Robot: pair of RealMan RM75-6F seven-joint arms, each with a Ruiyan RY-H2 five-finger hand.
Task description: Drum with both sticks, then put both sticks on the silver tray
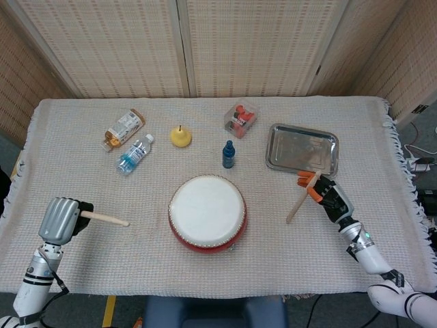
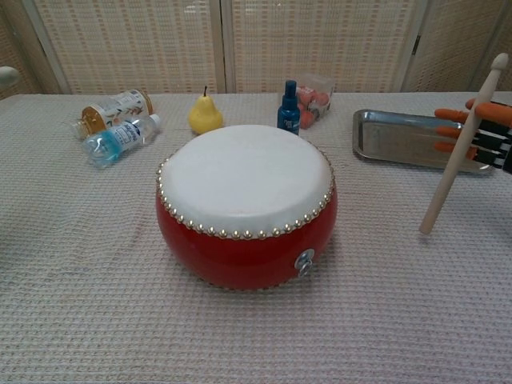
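- right stick (image 1: pixel 298 203) grasped by the right hand (image 1: pixel 326 197), which pinches its upper part between thumb and outstretched fingers; stick tilted, free end hanging down and inward toward the drum, tip off the desk in chest view (image 2: pixel 460 152). Held high on the shaft, likely so the long end can swing as the striker.
- drum (image 1: pixel 207 212) sits inboard of the right hand, well apart from the stick tip; no contact, so drumming on this side looks not yet begun.
- left stick (image 1: pixel 104 219) grasped by the left hand (image 1: pixel 61 219), clenched round one end; shaft pokes out level toward the drum, tip well short of it. Looks parked, ready.
- silver tray (image 1: pixel 302 149) just beyond the right hand, nothing on it; close enough for an easy drop-off later, both sticks still due there.
- past the drum, far from both hands: blue bottle (image 1: pixel 229 154), pear (image 1: pixel 180 137), clear box of red fruit (image 1: pixel 241 118), water bottle (image 1: pixel 134 154) and amber bottle (image 1: pixel 123 128) lying down. Clutter only, out of swing path.
- desk (image 1: pixel 382 246) covered with woven cloth.
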